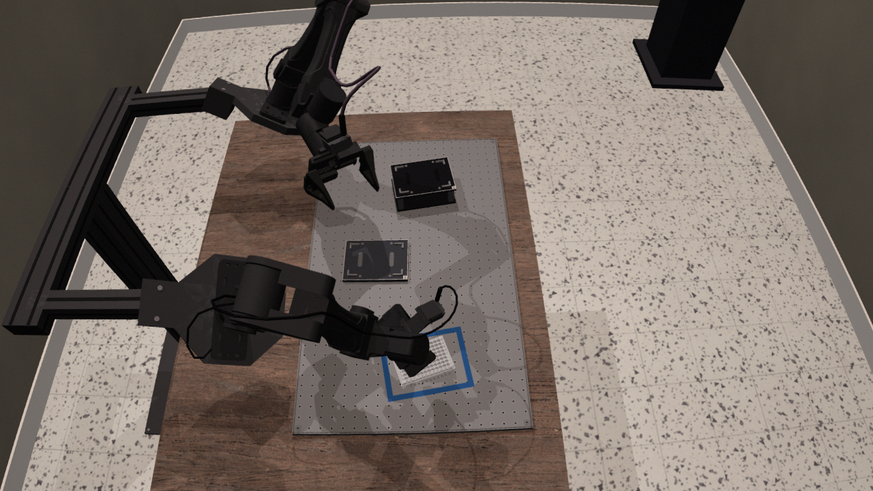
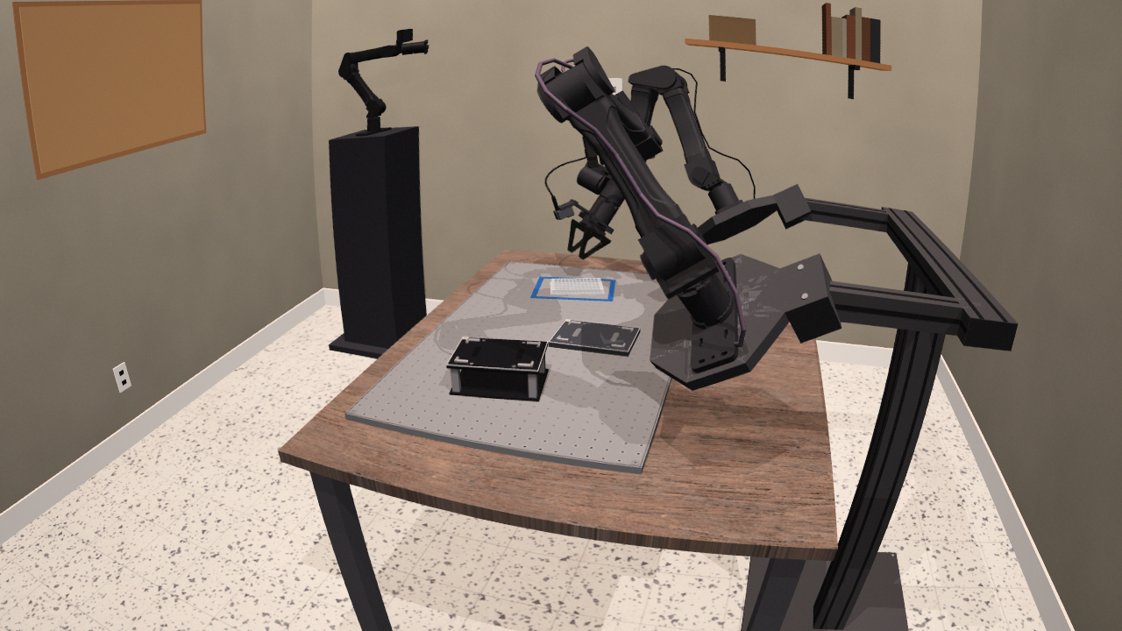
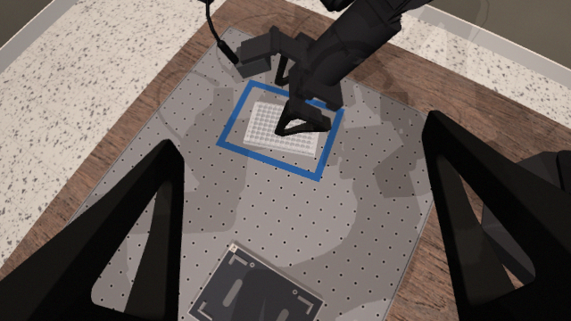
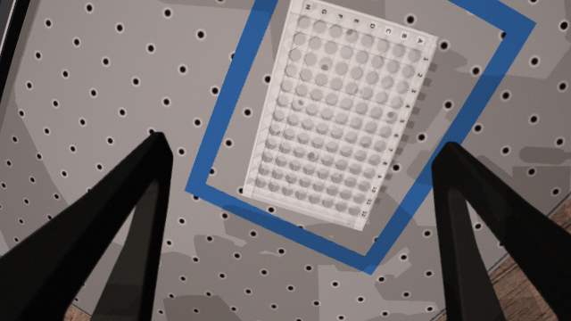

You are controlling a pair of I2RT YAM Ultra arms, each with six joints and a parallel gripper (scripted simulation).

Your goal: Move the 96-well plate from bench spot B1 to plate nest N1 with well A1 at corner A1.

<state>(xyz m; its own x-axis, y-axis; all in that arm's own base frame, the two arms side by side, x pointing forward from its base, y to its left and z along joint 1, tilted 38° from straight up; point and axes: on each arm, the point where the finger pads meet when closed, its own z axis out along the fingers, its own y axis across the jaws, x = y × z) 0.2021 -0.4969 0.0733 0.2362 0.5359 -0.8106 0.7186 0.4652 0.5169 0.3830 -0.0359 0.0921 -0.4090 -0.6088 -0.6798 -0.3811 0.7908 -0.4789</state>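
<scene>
The white 96-well plate (image 1: 444, 356) (image 2: 576, 287) (image 3: 263, 125) (image 4: 330, 116) lies flat on the bench inside the blue outline (image 1: 466, 360) (image 2: 572, 299) (image 3: 268, 160) (image 4: 232, 89), turned slightly against it. Its A and 1 labels meet at the upper right corner in the right wrist view. My right gripper (image 2: 578, 253) (image 3: 277, 108) (image 4: 306, 147) is open above the plate, its fingers spread wider than the plate's short side. The raised nest N1 (image 1: 423, 176) (image 2: 498, 352) holds nothing; a small white mark is at one corner. My left gripper (image 1: 354, 198) is open and empty, near N1.
A low dark nest (image 1: 376, 259) (image 2: 596, 337) (image 3: 263, 290) lies between the raised nest and the blue outline. All stand on the perforated grey board (image 1: 488, 403) (image 2: 501, 439) on the wooden table (image 1: 244, 451) (image 2: 706, 486). The right arm hides part of the plate in the top view.
</scene>
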